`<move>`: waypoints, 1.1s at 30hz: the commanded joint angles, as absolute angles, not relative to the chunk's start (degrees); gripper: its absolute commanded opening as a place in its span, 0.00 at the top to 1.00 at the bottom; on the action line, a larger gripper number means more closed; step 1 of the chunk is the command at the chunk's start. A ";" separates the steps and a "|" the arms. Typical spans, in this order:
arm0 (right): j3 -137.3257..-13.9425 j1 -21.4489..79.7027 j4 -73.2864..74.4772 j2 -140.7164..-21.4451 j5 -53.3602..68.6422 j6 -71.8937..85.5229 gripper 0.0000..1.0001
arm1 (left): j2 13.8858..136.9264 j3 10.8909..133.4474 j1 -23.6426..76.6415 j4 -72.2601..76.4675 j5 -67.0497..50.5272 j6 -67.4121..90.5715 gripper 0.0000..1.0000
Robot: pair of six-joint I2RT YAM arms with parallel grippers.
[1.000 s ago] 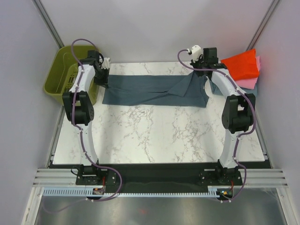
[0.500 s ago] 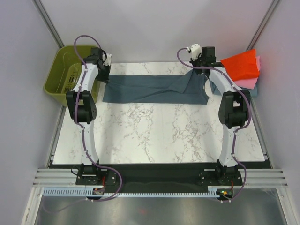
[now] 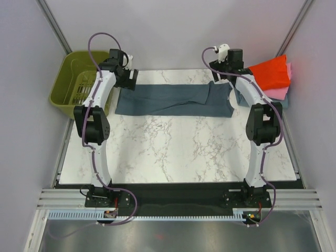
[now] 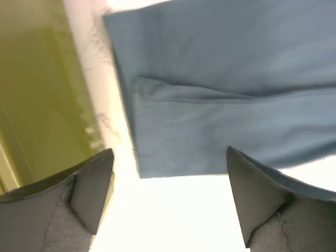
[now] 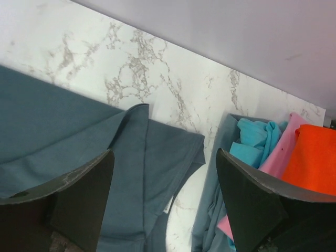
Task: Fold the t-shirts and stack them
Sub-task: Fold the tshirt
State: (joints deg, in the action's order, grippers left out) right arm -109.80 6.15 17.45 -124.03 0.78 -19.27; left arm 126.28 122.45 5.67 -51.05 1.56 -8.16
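Slate blue-grey t-shirt [image 3: 173, 101] folded into a long band, flat along the far side of the marble worktop [image 3: 173, 152]. Left end near the olive-green basket [image 3: 65, 86], right end just beside the stack of folded shirts. Red-orange t-shirt [image 3: 270, 73] on top of that stack at the far right, pink t-shirt [image 3: 282, 90] under it, teal blue t-shirt [image 5: 254, 139] lower down, clearest from the right wrist.

Left tool [image 3: 129, 79] wide open and empty, poised above the band's left end, with the cloth's corner and bare marble visible between its fingers. Right tool [image 3: 221, 73] also wide open and empty, above the right end, clear of the cloth.

Judged stage: long fold laid down, crosswise folds and stacking not yet done.

Possible trouble from here:
- Right end not flat: a raised crease and an overlapping flap. Easy to pinch only the top layer and so pull the band open on the lift.
- Stack very close to that end. Risk of catching its lower cloth and dragging the pile.
- Left end close to the basket. Risk of slipping toward the basket on a sideways tug.
- Uneven lift by the two arms likely to skew the next fold.
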 commanded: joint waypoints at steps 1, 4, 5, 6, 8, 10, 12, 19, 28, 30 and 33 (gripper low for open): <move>-108.12 6.24 18.09 -118.56 5.44 -11.63 0.14 | 121.37 119.01 7.73 -49.83 -2.17 -7.56 0.01; -104.96 6.24 19.42 -119.18 11.06 -7.75 0.19 | 123.48 117.69 8.00 -50.71 -4.74 -6.77 0.02; -104.16 6.33 19.86 -119.96 13.60 -4.95 0.20 | 124.88 116.99 8.17 -50.97 -6.31 -6.94 0.02; -103.37 6.24 20.12 -120.49 15.62 -3.18 0.20 | 125.50 116.63 8.17 -50.98 -6.59 -7.38 0.02; -101.87 6.07 20.48 -122.16 19.49 -0.19 0.21 | 127.43 116.02 8.17 -51.15 -6.59 -7.73 0.03; -100.73 5.89 20.30 -123.13 24.68 2.89 0.21 | 128.67 115.58 8.00 -51.42 -6.24 -8.00 0.04; -100.37 5.89 20.21 -124.45 27.67 4.91 0.22 | 129.89 115.40 7.91 -51.24 -6.07 -8.61 0.04; -100.90 5.36 20.39 -127.53 31.02 5.80 0.27 | 133.24 115.49 7.38 -51.15 -3.78 -9.58 0.04; -98.70 5.18 20.83 -129.20 32.87 5.36 0.36 | 133.77 113.38 7.38 -50.80 -2.02 -9.84 0.05; -98.53 5.19 20.83 -129.46 33.22 5.54 0.38 | 134.12 113.38 7.38 -50.71 -1.93 -9.84 0.05; -98.70 5.18 20.74 -129.99 33.49 5.45 0.40 | 134.38 113.03 7.38 -50.71 -1.67 -9.76 0.05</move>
State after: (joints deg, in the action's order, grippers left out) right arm -98.78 5.34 21.65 -128.81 31.22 4.97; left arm 133.53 113.21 7.46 -50.83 -2.92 -8.29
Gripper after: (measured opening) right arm 0.606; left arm 0.953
